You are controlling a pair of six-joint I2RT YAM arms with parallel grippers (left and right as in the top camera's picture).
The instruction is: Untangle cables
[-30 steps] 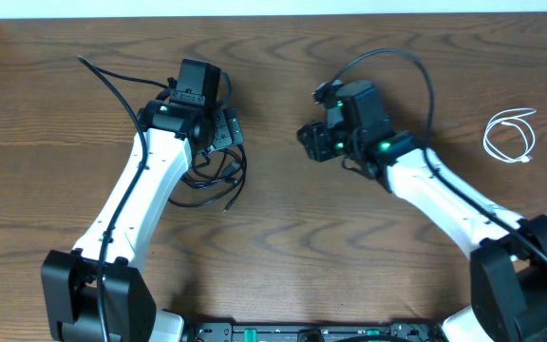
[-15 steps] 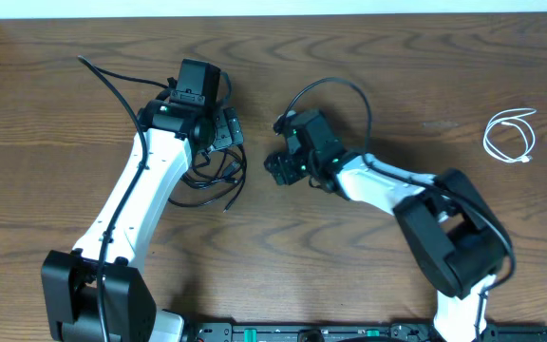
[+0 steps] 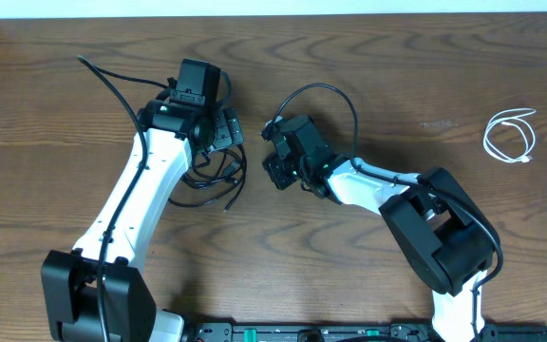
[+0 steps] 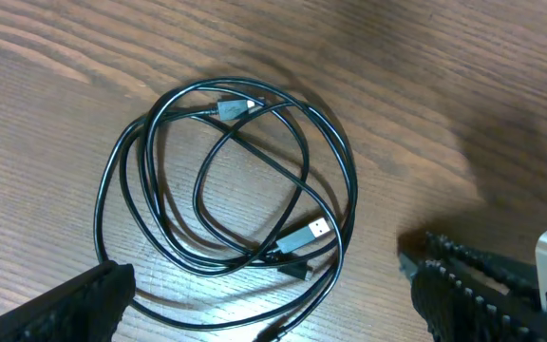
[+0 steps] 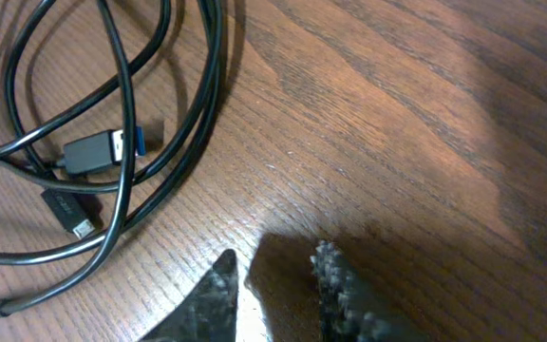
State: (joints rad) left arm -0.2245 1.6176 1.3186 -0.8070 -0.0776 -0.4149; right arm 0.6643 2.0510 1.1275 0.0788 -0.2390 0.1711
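Black cable (image 4: 297, 237): it lies as a loose coil of several overlapping loops on the table (image 3: 349, 266), left of the middle, several plug ends resting inside the coil and one cable end sticking out.
White cable (image 3: 487, 138): it is a small loop on its own near the right edge of the table, well apart from the black coil and from both arms.
Left gripper (image 4: 264, 267): it is spread wide and holds nothing. It hangs directly over the coil, with the loops well below its open fingers.
Right gripper (image 5: 273, 258): its fingers are drawn close with a narrow gap and bare wood between them, gripping nothing.
Key relation: from your right gripper the coil lies to the left, and its nearest strands run roughly straight away from the fingertips. Your left gripper is the nearer one, already above the coil.
Long axis: the coil has none to speak of. It is roughly round, so I judge you must pick a strand or a plug.
Hidden: from overhead the left arm covers most of the coil. The right wrist view cuts the coil off at its left and top edges.
Unclear: you cannot tell whether the crossing strands are knotted or only laid over each other.
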